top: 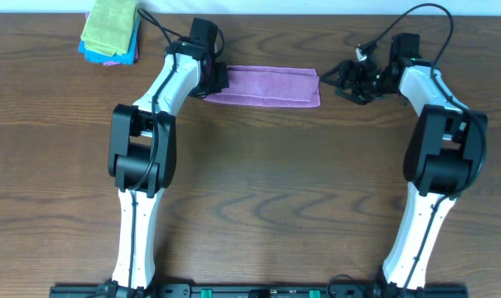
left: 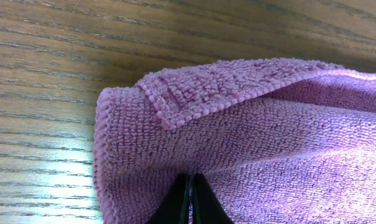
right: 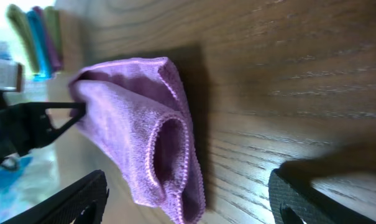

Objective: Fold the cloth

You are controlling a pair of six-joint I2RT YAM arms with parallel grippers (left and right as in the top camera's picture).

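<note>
Two pincers: your left pincer and right pincer sit at opposite ends of the cloth.
Cloth: purple, lying on the bench as a long narrow band running left to right in the upper middle of the overhead frame. Doubled layers show at its right end in the right wrist view.
Left pincer: at the cloth's left end. Your left wrist view shows its fingers pressed together at the bottom centre, pinching the cloth.
Corner: hemmed, turned over onto the cloth's top, just above that grip in the left wrist frame.
Right pincer: just beside the right end and spread wide, its fingers at the lower corners of the right wrist frame. It does not touch the cloth.
Stack: green, blue and pink cloths piled at the upper left of the overhead frame, apart from the purple one.
</note>
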